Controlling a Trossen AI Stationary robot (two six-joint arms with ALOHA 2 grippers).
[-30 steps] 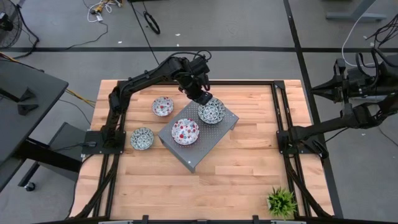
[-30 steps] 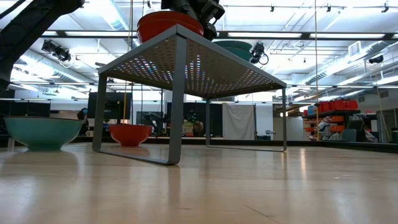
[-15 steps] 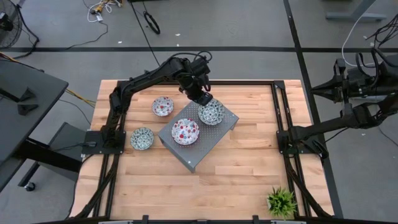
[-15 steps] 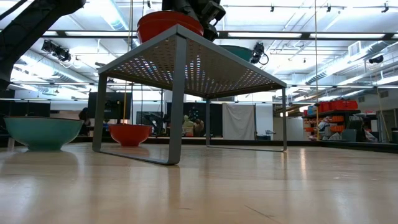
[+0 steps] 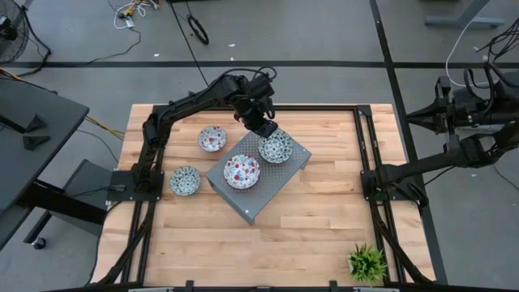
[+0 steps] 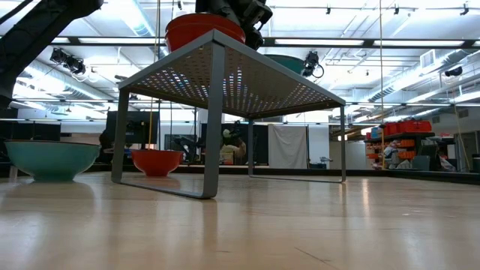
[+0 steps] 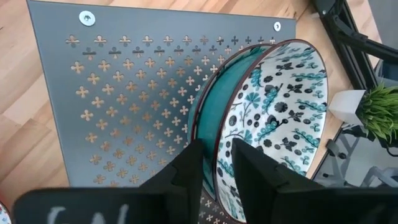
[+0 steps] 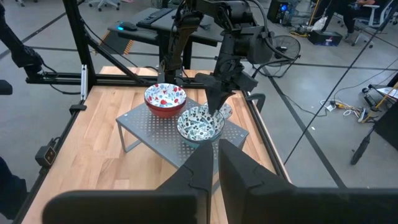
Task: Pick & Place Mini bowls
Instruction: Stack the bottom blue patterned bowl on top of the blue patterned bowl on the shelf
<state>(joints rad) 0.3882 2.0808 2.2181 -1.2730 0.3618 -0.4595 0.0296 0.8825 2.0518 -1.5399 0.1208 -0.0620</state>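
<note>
- I see 5 mini bowls on the wooden table, and each one I can look into holds nothing.
- A grey perforated metal stand sits mid-table and carries 3 of them.
- The red-patterned bowl on the stand sits on the stand's near-left part, upright.
- The teal-patterned bowl on the stand sits at the stand's far-right part, nested in another teal bowl.
- My left gripper is at that teal bowl's far-left rim. In the left wrist view its 2 fingers straddle the rim, one outside the wall and one inside. A narrow gap shows beside each finger, so I read the jaws as parted and no longer pinching the bowl.
- A second red-patterned bowl stands on the tabletop, left of the stand and toward the far side.
- Another teal-patterned bowl stands on the tabletop nearer to me, left of the stand.
- In the low view the 2 table bowls show teal and red outer walls.
- My right gripper waits off the table's right side, fingers pressed together with nothing between them.
- A small green potted plant stands at the table's near-right corner.
</note>
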